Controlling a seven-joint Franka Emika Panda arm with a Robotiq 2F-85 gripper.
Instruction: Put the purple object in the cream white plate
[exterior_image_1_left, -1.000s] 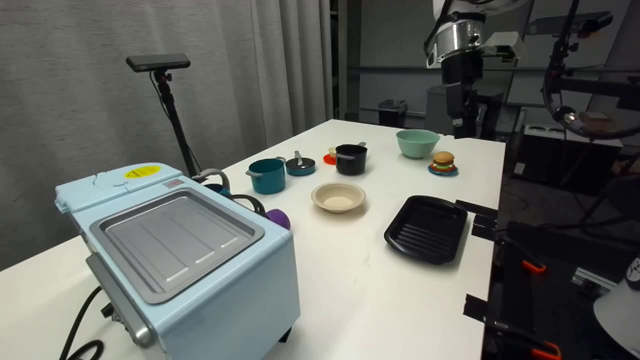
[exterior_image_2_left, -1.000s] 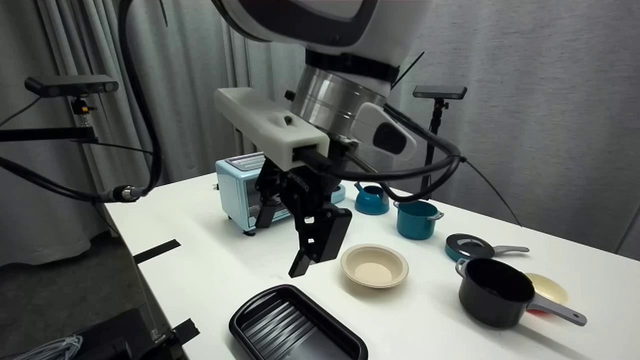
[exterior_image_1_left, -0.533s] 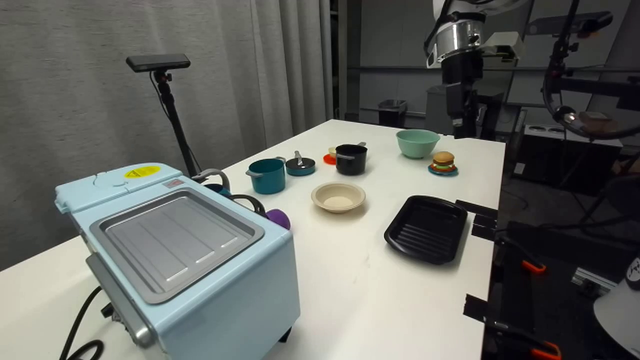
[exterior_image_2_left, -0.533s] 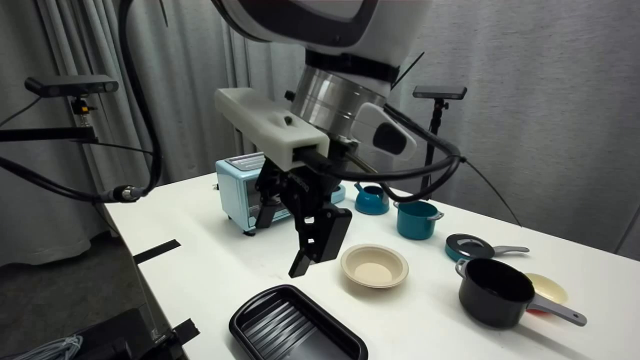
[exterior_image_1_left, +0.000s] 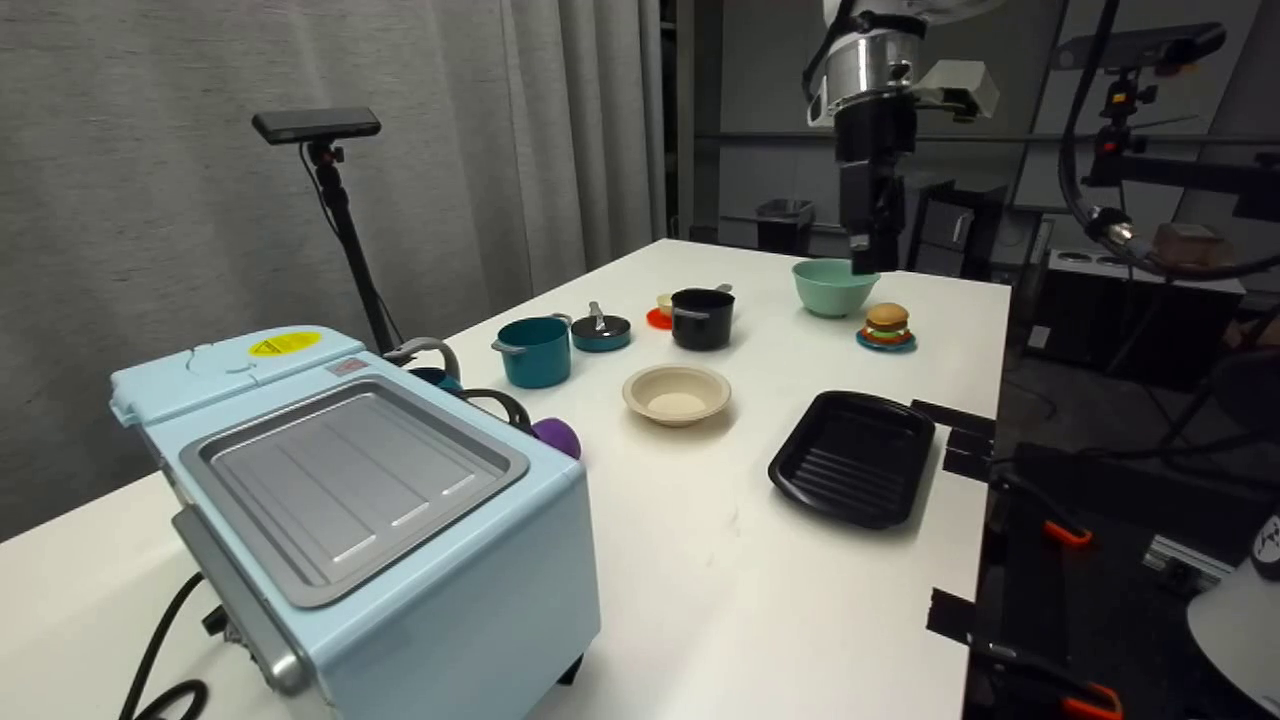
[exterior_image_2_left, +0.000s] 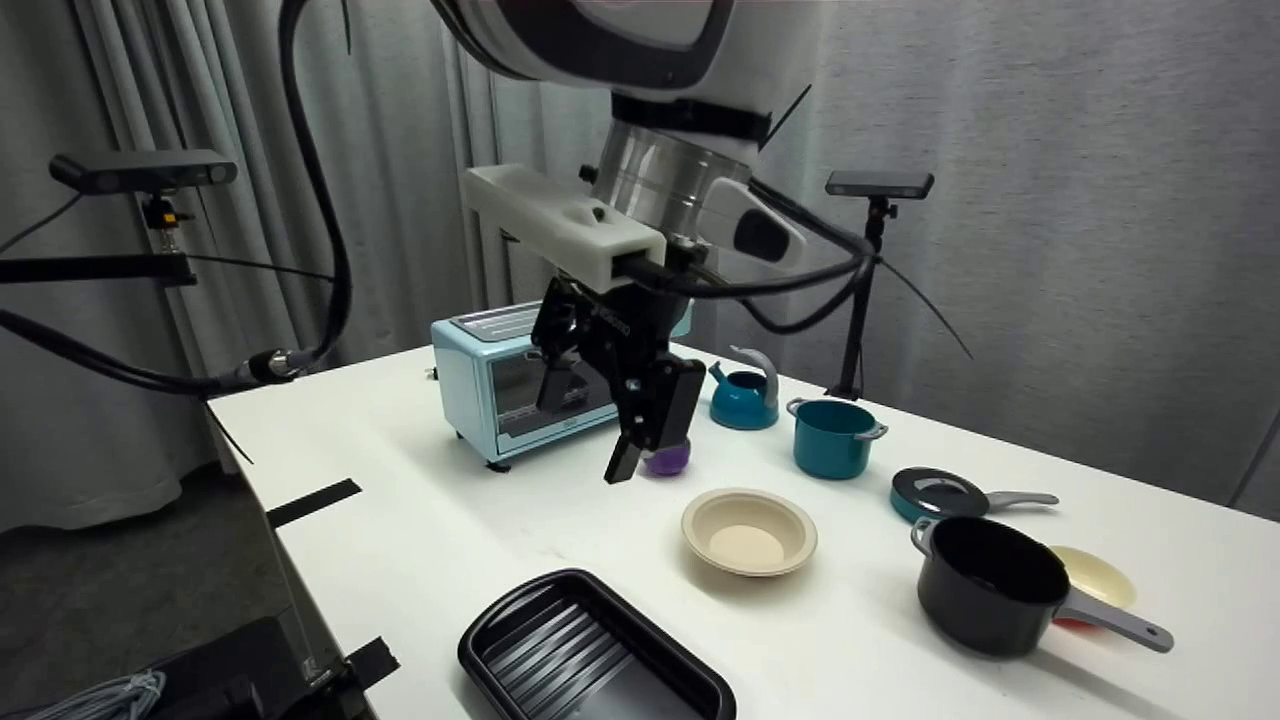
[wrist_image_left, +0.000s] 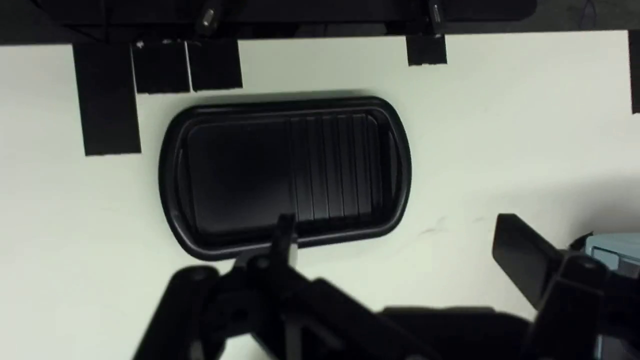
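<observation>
The purple object (exterior_image_1_left: 557, 437) is a small rounded lump on the white table, partly hidden behind the toaster oven. In an exterior view its lower part (exterior_image_2_left: 668, 462) shows just behind a gripper finger. The cream white plate (exterior_image_1_left: 677, 402) is a round shallow dish on the table near the purple object; it also shows empty in an exterior view (exterior_image_2_left: 749, 548). My gripper (exterior_image_2_left: 585, 437) hangs in the air above the table, open and empty. In the wrist view the fingers of the gripper (wrist_image_left: 396, 220) are wide apart; the purple object and plate are out of view there.
A light blue toaster oven (exterior_image_1_left: 500, 590) stands beside the purple object. A black ridged tray (wrist_image_left: 285, 170) lies near the table edge. A teal pot (exterior_image_2_left: 832, 440), a teal kettle (exterior_image_2_left: 744, 402), a black saucepan (exterior_image_2_left: 990, 590), a green bowl (exterior_image_1_left: 835, 288) and a toy burger (exterior_image_1_left: 887, 322) stand around.
The arm has shifted: leftward in an exterior view, and up and slightly right at the fingers in another, farther over the table. The purple object shows there now. The gripper stays open; objects have not moved.
</observation>
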